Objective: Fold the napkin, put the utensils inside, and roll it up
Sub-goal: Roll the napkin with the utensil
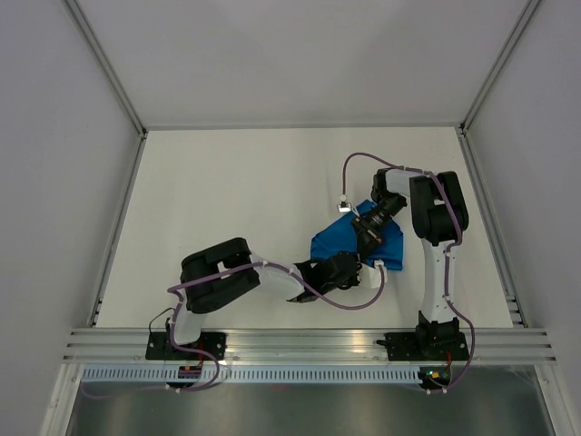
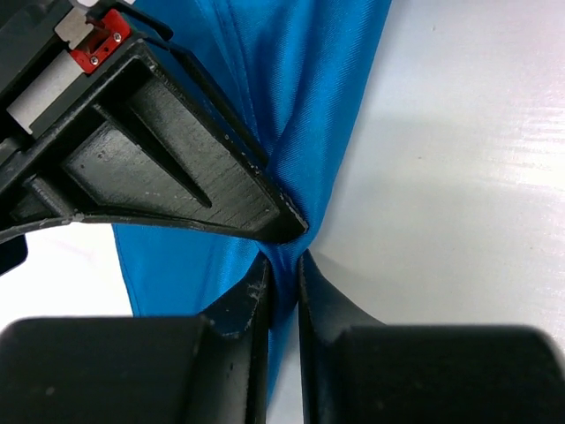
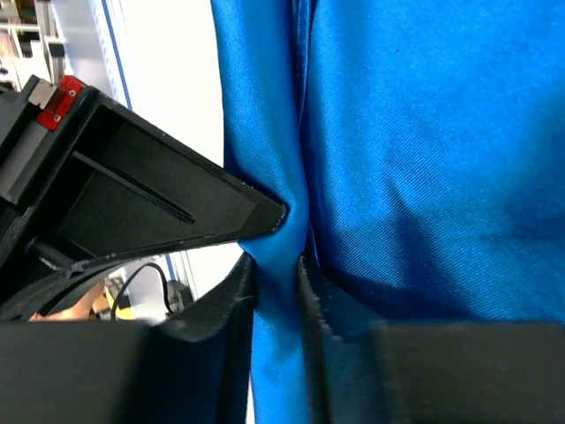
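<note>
The napkin sits bunched right of centre on the surface; the left claw is nearly closed, pinching a ridge of it; the right claw is opening around another fold; folding looks in hand; next, both must lay the cloth over evenly.

napkin: middle seemingly hidden under right gripper | wrist views crop its edges
</note>
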`<state>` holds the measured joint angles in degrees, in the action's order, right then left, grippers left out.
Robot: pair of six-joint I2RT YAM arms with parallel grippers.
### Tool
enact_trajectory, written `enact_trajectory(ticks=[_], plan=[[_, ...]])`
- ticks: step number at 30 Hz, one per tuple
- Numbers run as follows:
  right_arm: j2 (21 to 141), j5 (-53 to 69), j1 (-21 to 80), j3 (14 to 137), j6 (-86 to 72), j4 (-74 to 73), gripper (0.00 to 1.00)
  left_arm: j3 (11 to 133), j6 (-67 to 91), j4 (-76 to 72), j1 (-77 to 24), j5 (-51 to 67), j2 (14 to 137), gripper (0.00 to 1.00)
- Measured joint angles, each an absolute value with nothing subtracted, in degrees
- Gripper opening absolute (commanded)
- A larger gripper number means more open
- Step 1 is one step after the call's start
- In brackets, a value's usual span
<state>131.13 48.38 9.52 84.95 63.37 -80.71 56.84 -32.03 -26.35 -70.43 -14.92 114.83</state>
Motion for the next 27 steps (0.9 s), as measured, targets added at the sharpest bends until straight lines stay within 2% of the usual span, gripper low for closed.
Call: enact_trajectory(ticks=[1,2,3,9,21,27], plan=[[130.93,48.34,9.45,84.77,63.02,-80.55,0.38,57.34,-32.01,-25.5,-70.17,-14.09,114.8,0.02],[130.45,48.27,9.32,84.36,62.26,-80.09,0.46,57.82,-31.88,-24.67,-69.87,-13.21,114.8,0.02],[129.73,48.21,9.13,83.83,61.34,-79.75,0.5,58.63,-31.53,-23.49,-69.43,-12.01,114.8,0.02],[124.05,46.72,8.1,81.8,58.26,-75.48,0.64,62.35,-27.86,-17.8,-66.22,-3.84,114.8,0.02],[111.77,46.28,-2.11,81.08,53.17,-61.6,0.64,68.14,-18.63,-7.99,-59.4,11.77,115.2,0.02],[97.84,46.0,-8.88,70.83,51.64,-52.23,0.63,78.26,-13.17,3.9,-54.89,21.93,119.83,0.02]])
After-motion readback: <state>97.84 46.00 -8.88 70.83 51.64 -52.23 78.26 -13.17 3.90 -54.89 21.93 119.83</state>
